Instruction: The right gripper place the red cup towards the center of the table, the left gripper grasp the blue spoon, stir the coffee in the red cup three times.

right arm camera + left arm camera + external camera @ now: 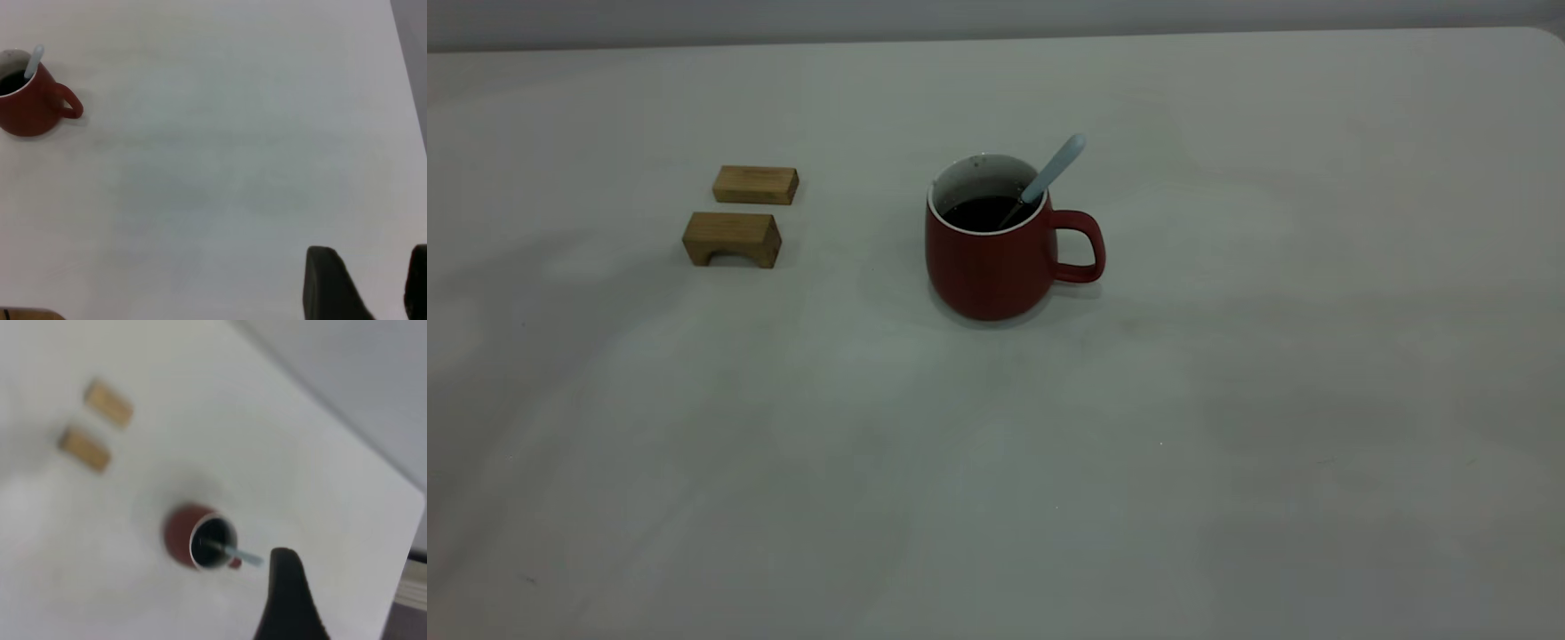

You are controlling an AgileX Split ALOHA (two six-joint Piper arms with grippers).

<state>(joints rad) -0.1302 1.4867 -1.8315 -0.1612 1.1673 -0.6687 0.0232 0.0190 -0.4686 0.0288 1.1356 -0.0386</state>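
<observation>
The red cup stands upright near the middle of the table, handle to the right. Dark coffee fills it. The blue spoon rests in the cup, its pale handle leaning over the rim above the cup's handle; nothing holds it. Neither gripper shows in the exterior view. In the left wrist view the left gripper hangs high above the cup and spoon, one dark finger showing with bare table on both sides. The right gripper is open and empty, far from the cup.
Two tan wooden blocks lie left of the cup: a flat one and an arched one in front of it. The table's rounded far corner is at the right. Bare tabletop lies in front of and right of the cup.
</observation>
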